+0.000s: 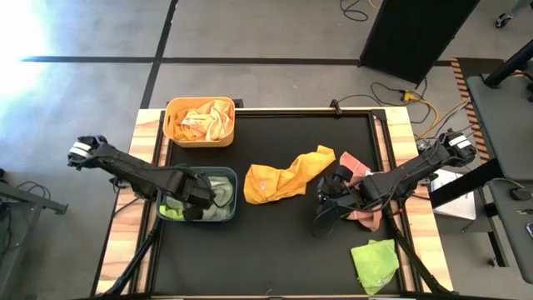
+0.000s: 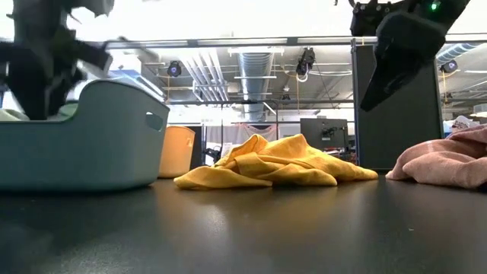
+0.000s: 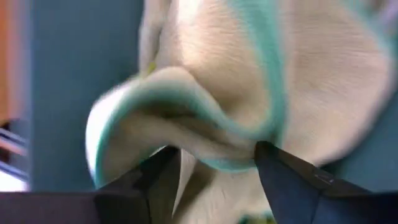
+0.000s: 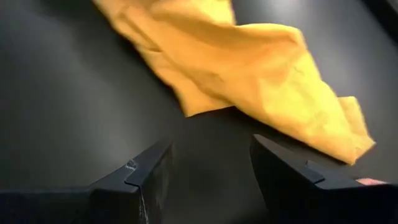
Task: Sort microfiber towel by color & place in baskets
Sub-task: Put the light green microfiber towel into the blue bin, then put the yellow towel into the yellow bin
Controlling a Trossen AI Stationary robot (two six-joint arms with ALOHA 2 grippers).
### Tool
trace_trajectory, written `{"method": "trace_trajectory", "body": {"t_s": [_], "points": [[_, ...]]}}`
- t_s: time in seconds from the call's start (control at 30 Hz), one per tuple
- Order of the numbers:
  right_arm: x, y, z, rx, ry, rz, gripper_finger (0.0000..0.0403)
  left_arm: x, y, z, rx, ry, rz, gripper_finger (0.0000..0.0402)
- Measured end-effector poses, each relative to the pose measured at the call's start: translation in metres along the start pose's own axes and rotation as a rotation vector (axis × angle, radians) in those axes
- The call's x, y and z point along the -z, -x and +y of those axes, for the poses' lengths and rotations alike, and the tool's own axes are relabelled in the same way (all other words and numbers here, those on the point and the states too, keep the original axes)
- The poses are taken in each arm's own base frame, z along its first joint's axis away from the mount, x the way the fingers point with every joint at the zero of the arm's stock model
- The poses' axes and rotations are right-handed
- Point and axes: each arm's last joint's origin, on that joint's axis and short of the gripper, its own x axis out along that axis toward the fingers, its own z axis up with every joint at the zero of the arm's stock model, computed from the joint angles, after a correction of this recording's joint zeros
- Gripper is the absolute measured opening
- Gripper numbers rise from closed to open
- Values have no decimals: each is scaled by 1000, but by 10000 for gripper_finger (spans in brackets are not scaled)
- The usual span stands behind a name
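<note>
I see the black counter (image 1: 266, 242) with much free surface in its front half and in the middle between the two arms. At the back left edge stands the yellow-orange basket (image 1: 200, 122), already with yellow cloth inside. The blue-grey basket (image 1: 197, 194) stands in front of it, near the left edge, and the two baskets are apart from each other.

My left tool (image 1: 198, 200) is down inside the blue-grey basket. In the left wrist view its fingers (image 3: 292, 180) stand apart, and a pale towel with teal border (image 3: 205, 118) is folded just beyond them; I cannot tell if they touch it. A bit of green cloth (image 1: 169, 212) also lies in this basket.

My right tool (image 1: 326, 208) hangs above the counter on the right of the centre, lifted off the surface as the low view shows. Its fingers (image 4: 149, 171) are wide apart and hold nothing. The yellow towel (image 1: 287, 175) lies crumpled on the counter just beyond the fingertips, between the tool and the baskets, not touched. It is bright yellow-orange, long and wrinkled, with one end raised in folds.

A pink towel (image 1: 360, 187) lies under and beside the right arm, close to the right edge. A lime-green towel (image 1: 375, 262) lies flat near the front right corner, well apart from the others.
</note>
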Motion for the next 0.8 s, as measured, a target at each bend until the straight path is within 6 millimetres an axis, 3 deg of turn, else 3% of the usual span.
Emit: {"method": "trace_trajectory", "body": {"t_s": [0.2,0.33,0.43,0.57,0.67,0.8], "points": [[-20,21,7,-72,22,-9,203,-17,69,9,59,-6,-119,212],[-29,34,13,-73,80,-86,203,-37,104,7,102,-13,-412,218],[-29,39,16,-57,101,-120,203,-54,115,-5,205,-91,-621,219],[-24,41,19,-61,122,-124,203,-78,107,-24,297,-182,-852,220],[-22,41,20,-67,127,-127,203,-99,87,-34,301,-223,-981,220],[-23,41,21,-71,117,-139,203,-129,51,-38,304,-192,-994,220]]}}
